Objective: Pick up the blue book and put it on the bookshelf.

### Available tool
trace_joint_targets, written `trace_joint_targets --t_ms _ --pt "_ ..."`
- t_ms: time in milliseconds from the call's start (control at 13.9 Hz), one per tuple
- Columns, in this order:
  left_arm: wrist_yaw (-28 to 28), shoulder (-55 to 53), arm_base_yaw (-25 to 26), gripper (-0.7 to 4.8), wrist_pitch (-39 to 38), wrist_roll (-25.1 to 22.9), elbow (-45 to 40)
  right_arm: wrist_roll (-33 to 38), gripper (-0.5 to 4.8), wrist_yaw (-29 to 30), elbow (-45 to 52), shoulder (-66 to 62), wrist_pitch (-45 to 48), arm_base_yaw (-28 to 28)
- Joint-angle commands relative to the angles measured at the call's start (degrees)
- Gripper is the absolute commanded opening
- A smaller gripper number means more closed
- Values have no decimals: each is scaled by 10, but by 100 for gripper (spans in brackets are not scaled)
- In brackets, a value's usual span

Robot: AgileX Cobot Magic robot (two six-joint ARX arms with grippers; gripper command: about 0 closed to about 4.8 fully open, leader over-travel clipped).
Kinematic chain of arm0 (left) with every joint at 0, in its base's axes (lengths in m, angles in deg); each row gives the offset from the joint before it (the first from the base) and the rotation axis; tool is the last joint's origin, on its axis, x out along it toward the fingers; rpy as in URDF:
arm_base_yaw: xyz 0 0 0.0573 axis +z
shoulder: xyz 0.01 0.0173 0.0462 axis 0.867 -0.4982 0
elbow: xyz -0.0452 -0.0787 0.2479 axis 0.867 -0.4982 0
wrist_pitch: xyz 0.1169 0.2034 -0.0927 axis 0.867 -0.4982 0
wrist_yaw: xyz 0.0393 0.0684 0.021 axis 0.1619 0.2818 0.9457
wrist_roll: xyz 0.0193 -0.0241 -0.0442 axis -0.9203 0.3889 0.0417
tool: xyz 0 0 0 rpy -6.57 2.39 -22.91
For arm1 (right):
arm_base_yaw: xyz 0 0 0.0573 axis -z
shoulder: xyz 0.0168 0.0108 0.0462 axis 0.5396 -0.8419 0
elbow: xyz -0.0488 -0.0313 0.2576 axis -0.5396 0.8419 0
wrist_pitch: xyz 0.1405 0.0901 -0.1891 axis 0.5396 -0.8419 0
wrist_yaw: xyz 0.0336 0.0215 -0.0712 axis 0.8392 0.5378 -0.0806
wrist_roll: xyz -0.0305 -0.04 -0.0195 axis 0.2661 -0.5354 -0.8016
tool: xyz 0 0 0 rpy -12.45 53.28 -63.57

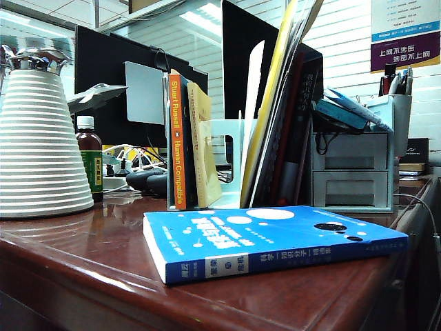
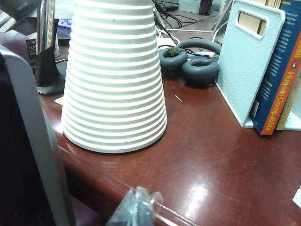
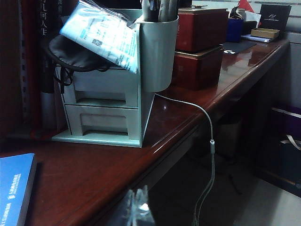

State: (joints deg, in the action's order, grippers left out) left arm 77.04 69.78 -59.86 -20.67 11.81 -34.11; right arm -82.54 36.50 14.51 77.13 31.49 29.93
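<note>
Step now: nothing is picked up yet. I think the job is at its very start, and the first move is to reach for the blue book.
Left gripper: only its clear tips show, low at the near edge of the desk, close to the white ribbed cone. The tips sit together, shut, with nothing between them.
Right gripper: its tips peek in low by the desk's front edge, near the grey drawer unit. They look closed too, and they hold nothing.
Where the book is: it lies flat on the desk, cover up, in front of the bookshelf and a little apart from it. A blue corner shows in the right wrist view.
Which way it points: its long side runs left to right across the desk, a bit slanted. The spine with the white band faces the front.
How to do it well: I would open the fingers first, come in low at a free edge of the book, and pinch it firmly, since it is thin and flat.
Where it should go: the open gap in the bookshelf, next to the cream-yellow book, looks like a good spot. The book will need tipping upright.
</note>
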Motion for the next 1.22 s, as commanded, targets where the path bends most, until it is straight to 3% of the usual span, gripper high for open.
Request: trace_joint_targets --t_ms 72,287,575,862,1006,1149,1221 --pt "0 0 0 -7 7 0 0 3 -1 1 0 0 11 -1" --pt "0 0 0 -7 13 1 1 20 -1 1 -9 0 14 -1" --pt "7 -2 0 -7 31 198 70 47 -1 -15 -126 -21 21 0" --pt "-60 -66 0 -7 32 253 156 47 -1 -11 -269 -176 21 0" --pt "-123 -126 0 -7 47 283 186 47 -1 31 -343 -275 19 0" --pt "-194 -186 -2 -6 91 338 195 47 -1 118 -392 -355 17 -1" --pt "-202 -214 -9 -7 101 371 195 47 -1 152 -410 -390 11 -1"
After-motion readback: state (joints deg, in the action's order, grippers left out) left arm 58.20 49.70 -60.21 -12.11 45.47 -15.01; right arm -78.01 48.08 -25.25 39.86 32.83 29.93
